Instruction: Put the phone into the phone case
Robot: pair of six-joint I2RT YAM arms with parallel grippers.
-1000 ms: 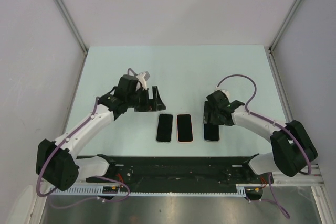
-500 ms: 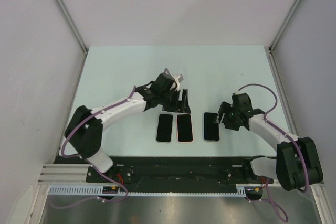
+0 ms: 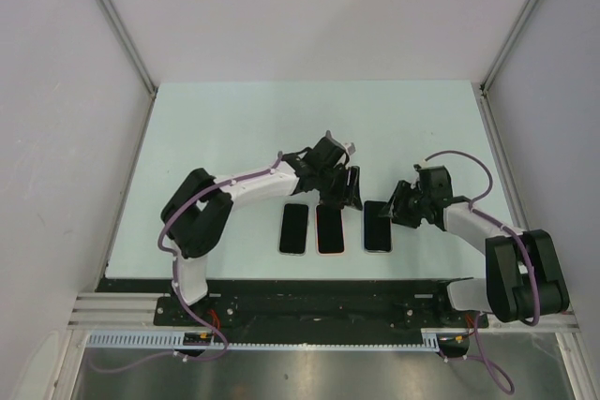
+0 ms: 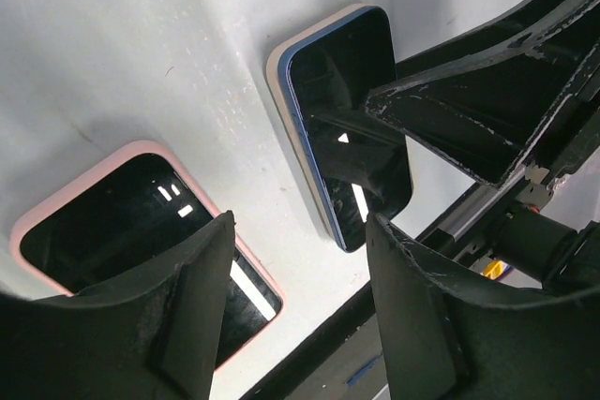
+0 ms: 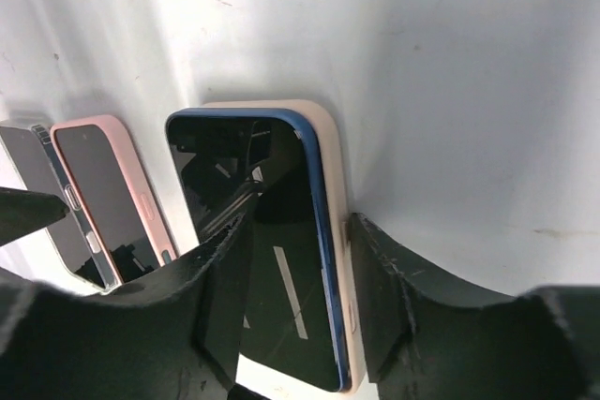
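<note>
Blue-rimmed with a dark glass face, the phone (image 5: 253,231) lies flat on the pale bench (image 3: 234,128) directly beneath the right end effector (image 5: 300,224), stacked on the cream phone case (image 5: 334,194). The case's rim shows along one long side and one short end of the phone, so the two are not squarely aligned, and whether the phone is pressed in at all cannot be told. The right end effector's fingers (image 5: 220,297) are parted, one over the phone's glass face and the other just past the case's edge, gripping nothing; whether they touch the case cannot be judged. Beside this pair, on the side toward the left end effector (image 3: 349,190), lies a pink-cased phone (image 5: 108,199), and just beyond that a silver-edged phone (image 5: 33,156). The left end effector hangs close above the bench with its fingers (image 4: 141,325) also parted and empty, the pink-cased phone under one finger and the blue phone ahead between them. The two end effectors are near each other but apart.
</note>
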